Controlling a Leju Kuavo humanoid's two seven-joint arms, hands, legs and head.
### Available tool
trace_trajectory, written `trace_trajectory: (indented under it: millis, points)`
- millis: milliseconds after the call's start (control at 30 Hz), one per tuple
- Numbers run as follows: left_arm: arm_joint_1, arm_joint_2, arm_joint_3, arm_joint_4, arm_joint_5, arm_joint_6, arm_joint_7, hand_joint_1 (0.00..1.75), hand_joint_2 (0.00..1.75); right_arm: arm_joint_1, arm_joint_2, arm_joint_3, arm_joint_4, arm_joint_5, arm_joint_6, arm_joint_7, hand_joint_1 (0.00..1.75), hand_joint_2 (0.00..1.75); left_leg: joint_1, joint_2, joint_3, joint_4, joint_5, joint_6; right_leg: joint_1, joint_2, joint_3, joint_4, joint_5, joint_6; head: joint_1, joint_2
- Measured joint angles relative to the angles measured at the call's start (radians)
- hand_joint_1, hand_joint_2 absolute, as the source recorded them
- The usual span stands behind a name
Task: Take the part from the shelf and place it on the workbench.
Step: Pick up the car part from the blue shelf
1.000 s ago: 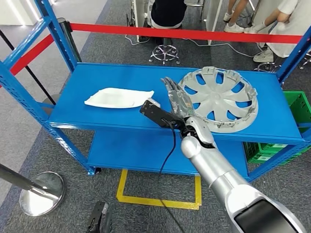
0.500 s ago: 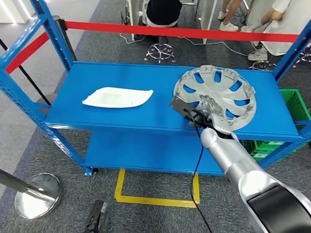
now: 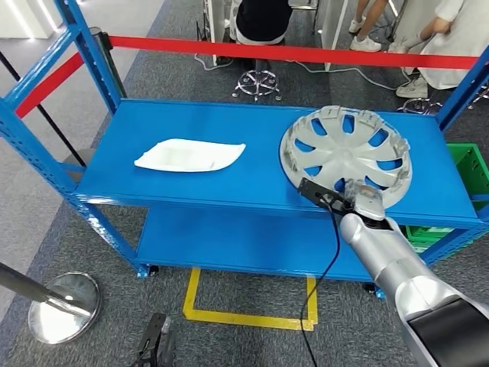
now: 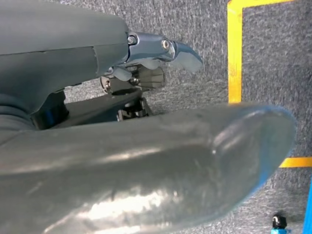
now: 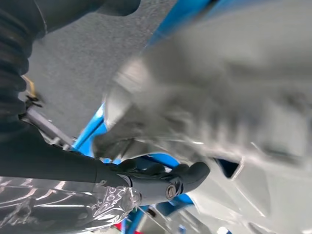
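Robot's right hand (image 3: 362, 196) at the near rim of a silver hubcap (image 3: 346, 153) on a blue shelf (image 3: 173, 122); its fingers' grasp cannot be told

Blue steel shelf (image 3: 173, 130), two decks. Upper deck carries two items: a flat white molded part (image 3: 187, 154) on the left half, lying flat, and a silver-grey hubcap (image 3: 346, 153) on the right half, spoked face up, near the front edge (its front rim is partly hidden, so whether it overhangs can't be told). The two sit well apart, bare blue between them. Lower deck (image 3: 242, 241) shows plain blue surface. The rack stands on grey carpet floor (image 3: 115, 336), with yellow tape (image 3: 247, 315) marking a rectangle just in front of it.
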Motion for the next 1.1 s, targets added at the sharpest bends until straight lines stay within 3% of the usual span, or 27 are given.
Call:
trace_trajectory:
  millis: [33, 100, 167, 233, 267, 300, 400, 467, 533, 600, 633, 700, 767, 800, 833, 867, 933, 967, 1100]
  points:
    - [0.000, 0.000, 0.000, 0.000, -0.001, 0.000, 0.001, 0.00, 0.00, 0.000, -0.005, 0.000, 0.001, 0.000, 0.010, 0.007, 0.00, 1.75, 0.002, 0.001, 0.001, -0.001, -0.001, -0.006, -0.001, 0.000, 0.001, -0.002, 0.001, -0.005, -0.001, 0.000]
    - [-0.001, 0.000, -0.001, 0.000, -0.003, 0.000, 0.003, 0.00, 0.00, -0.002, -0.013, -0.001, 0.002, -0.001, 0.029, 0.014, 0.70, 1.75, 0.002, 0.004, -0.011, 0.028, -0.025, -0.017, -0.005, -0.002, 0.006, -0.008, 0.004, -0.017, -0.003, 0.000]
    - [-0.001, 0.000, -0.001, 0.000, -0.005, 0.000, 0.003, 0.00, 0.00, -0.002, -0.018, -0.001, 0.003, 0.000, 0.044, 0.017, 1.56, 1.75, 0.002, 0.007, -0.059, 0.134, -0.085, -0.024, -0.007, -0.003, 0.009, -0.011, 0.005, -0.024, -0.006, 0.000]
    - [0.000, 0.001, -0.002, 0.000, -0.005, 0.000, 0.004, 0.00, 0.00, 0.000, -0.021, -0.001, 0.005, 0.001, 0.052, 0.018, 1.74, 1.75, 0.003, 0.007, -0.115, 0.255, -0.132, -0.027, -0.008, -0.004, 0.009, -0.011, 0.005, -0.026, -0.006, 0.000]
    - [0.000, 0.001, -0.002, 0.000, -0.006, 0.000, 0.004, 0.00, 0.00, 0.001, -0.022, -0.001, 0.006, 0.002, 0.053, 0.018, 1.75, 1.75, 0.003, 0.007, -0.125, 0.276, -0.131, -0.028, -0.009, -0.004, 0.009, -0.011, 0.006, -0.026, -0.006, 0.000]
    - [0.000, 0.002, -0.002, 0.000, -0.006, 0.000, 0.005, 0.00, 0.00, 0.001, -0.023, -0.001, 0.007, 0.003, 0.053, 0.018, 1.75, 1.75, 0.004, 0.008, -0.116, 0.260, -0.111, -0.029, -0.010, -0.004, 0.009, -0.011, 0.006, -0.024, -0.006, 0.000]
    - [-0.001, 0.001, -0.002, 0.000, -0.005, 0.000, 0.005, 0.00, 0.00, -0.001, -0.027, -0.001, 0.007, 0.010, 0.047, 0.014, 1.75, 1.75, 0.012, 0.009, -0.017, 0.074, -0.028, -0.034, -0.012, -0.001, 0.008, -0.005, 0.006, -0.009, -0.008, 0.000]
    - [-0.002, 0.000, -0.002, 0.000, -0.005, 0.000, 0.005, 0.00, 0.00, -0.002, -0.030, -0.001, 0.007, 0.015, 0.042, 0.012, 1.75, 1.75, 0.015, 0.007, 0.015, 0.011, -0.019, -0.025, -0.006, 0.002, 0.004, -0.003, 0.007, 0.003, -0.010, 0.000]
    - [-0.001, -0.001, -0.001, 0.000, -0.005, 0.000, 0.006, 0.00, 0.00, -0.001, -0.033, -0.001, 0.007, 0.018, 0.036, 0.009, 1.75, 1.75, 0.014, 0.006, 0.014, 0.010, -0.019, -0.007, -0.005, 0.003, 0.003, -0.008, 0.009, 0.012, -0.008, 0.000]
    - [-0.001, -0.001, -0.001, 0.000, -0.004, 0.000, 0.006, 0.00, 0.00, 0.000, -0.035, -0.001, 0.008, 0.022, 0.030, 0.004, 1.75, 1.75, 0.015, 0.007, 0.014, 0.010, -0.016, 0.008, -0.008, 0.000, -0.006, 0.013, -0.008, 0.020, -0.004, 0.000]
    - [-0.001, -0.001, -0.001, 0.000, -0.004, 0.000, 0.007, 0.00, 0.00, 0.000, -0.036, -0.001, 0.008, 0.024, 0.028, 0.000, 1.75, 1.75, 0.015, 0.007, 0.014, 0.009, -0.014, 0.014, -0.009, -0.002, -0.025, 0.054, -0.033, 0.024, -0.003, 0.000]
    - [-0.001, -0.001, -0.001, 0.000, -0.002, 0.000, 0.007, 0.00, 0.00, 0.002, -0.036, -0.001, 0.008, 0.026, 0.025, -0.006, 1.75, 1.75, 0.013, 0.007, 0.012, 0.009, -0.013, 0.020, -0.009, -0.003, -0.085, 0.191, -0.099, 0.028, 0.001, 0.000]
    - [0.000, -0.001, -0.001, 0.000, -0.002, 0.000, 0.006, 0.00, 0.00, 0.004, -0.036, -0.001, 0.008, 0.028, 0.024, -0.009, 1.75, 1.75, 0.011, 0.006, 0.011, 0.009, -0.013, 0.022, -0.009, -0.003, -0.131, 0.291, -0.131, 0.026, 0.001, 0.000]
    - [0.001, 0.000, -0.001, 0.000, -0.001, 0.000, 0.006, 0.00, 0.00, 0.005, -0.036, -0.001, 0.008, 0.029, 0.024, -0.009, 1.75, 1.75, 0.010, 0.005, 0.012, 0.009, -0.013, 0.022, -0.009, -0.003, -0.127, 0.285, -0.119, 0.024, 0.001, 0.000]
    - [0.001, 0.000, -0.001, 0.000, -0.001, 0.000, 0.006, 0.00, 0.00, 0.004, -0.036, 0.000, 0.008, 0.029, 0.024, -0.010, 1.75, 1.75, 0.009, 0.005, 0.013, 0.009, -0.013, 0.022, -0.009, -0.003, -0.102, 0.238, -0.091, 0.020, 0.001, 0.000]
    - [0.000, 0.000, -0.001, 0.000, -0.001, 0.000, 0.006, 0.00, 0.00, 0.002, -0.036, 0.000, 0.008, 0.031, 0.023, -0.011, 1.75, 1.75, 0.008, 0.004, 0.014, 0.009, -0.013, 0.021, -0.009, -0.004, -0.062, 0.163, -0.057, 0.016, 0.002, 0.000]
    - [-0.001, -0.001, -0.001, 0.000, 0.000, 0.000, 0.006, 0.00, 0.00, -0.004, -0.035, 0.000, 0.007, 0.035, 0.021, -0.016, 1.75, 1.75, 0.006, 0.002, 0.015, 0.009, -0.014, 0.014, -0.005, -0.004, 0.006, 0.034, -0.017, 0.009, 0.001, 0.000]
    - [-0.001, -0.002, -0.001, 0.000, 0.001, -0.002, 0.005, 0.00, 0.00, -0.007, -0.034, 0.000, 0.007, 0.037, 0.021, -0.019, 1.75, 1.75, 0.006, 0.002, 0.015, 0.008, -0.013, 0.008, -0.001, -0.003, 0.021, 0.005, -0.011, 0.006, 0.001, 0.000]
    - [-0.002, -0.003, -0.001, 0.000, 0.006, -0.019, -0.004, 0.00, 0.00, -0.014, -0.030, 0.000, 0.007, 0.045, 0.021, -0.026, 1.75, 1.75, 0.008, 0.004, 0.013, 0.006, -0.014, -0.017, -0.001, -0.002, 0.026, -0.013, -0.002, -0.013, 0.000, 0.000]
